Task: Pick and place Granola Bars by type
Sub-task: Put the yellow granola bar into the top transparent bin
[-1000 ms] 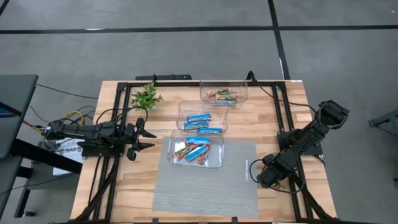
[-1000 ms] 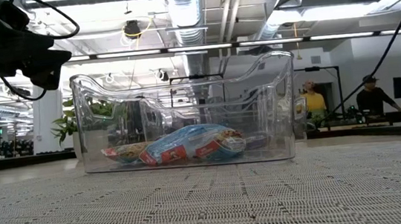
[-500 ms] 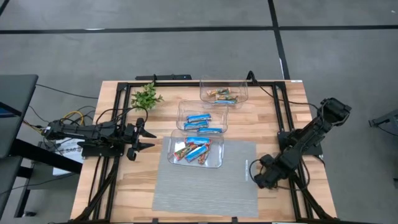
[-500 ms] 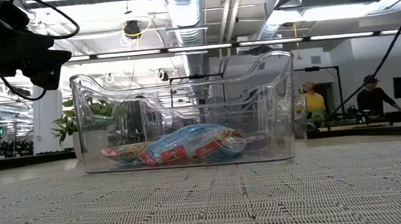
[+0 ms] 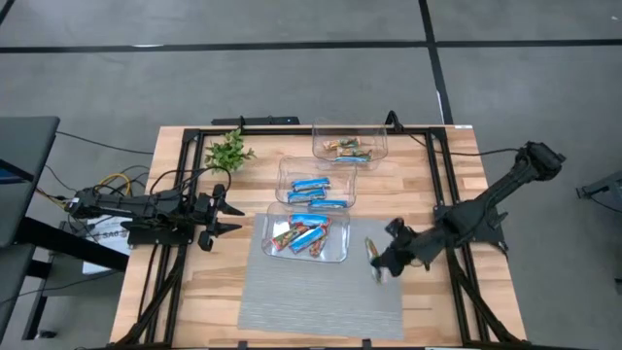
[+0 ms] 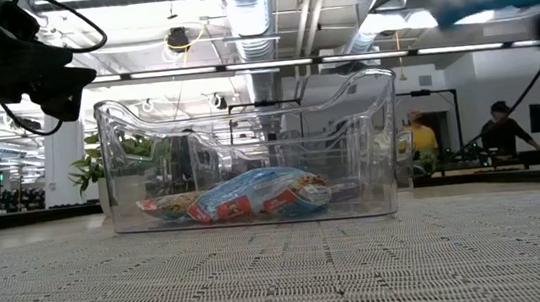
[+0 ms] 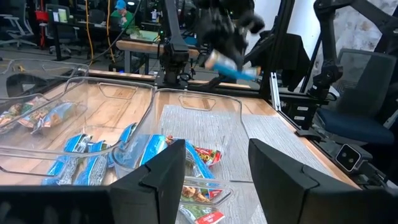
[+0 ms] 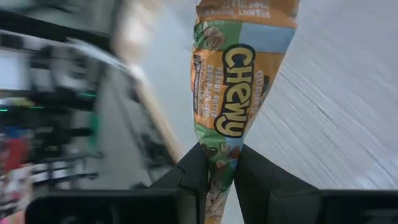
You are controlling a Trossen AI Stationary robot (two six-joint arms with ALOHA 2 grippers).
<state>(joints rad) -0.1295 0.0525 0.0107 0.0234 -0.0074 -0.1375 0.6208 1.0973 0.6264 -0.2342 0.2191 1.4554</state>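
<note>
Granola Bars sit sorted in three clear bins, while one orange-brown bar (image 8: 239,74) (its wrapper reads "CHEWY") is pinched near its middle between the fingers of the right gripper (image 5: 379,264), above the grey mat (image 5: 321,301) at about 4 o'clock from the table's middle. At 9 o'clock the left gripper (image 5: 222,216) waits with its fingers spread, holding nothing. The nearest bin (image 5: 340,255), standing on the mat's far edge, holds red multicolour bars (image 5: 284,237) and two blue ones (image 5: 307,236). Toward 12 o'clock, the middle bin (image 5: 351,171) holds bright blue bars (image 5: 313,187). The far bin (image 5: 381,139) holds orange-brown bars (image 5: 346,149). A small plant (image 5: 227,152) stands at 11 o'clock.
</note>
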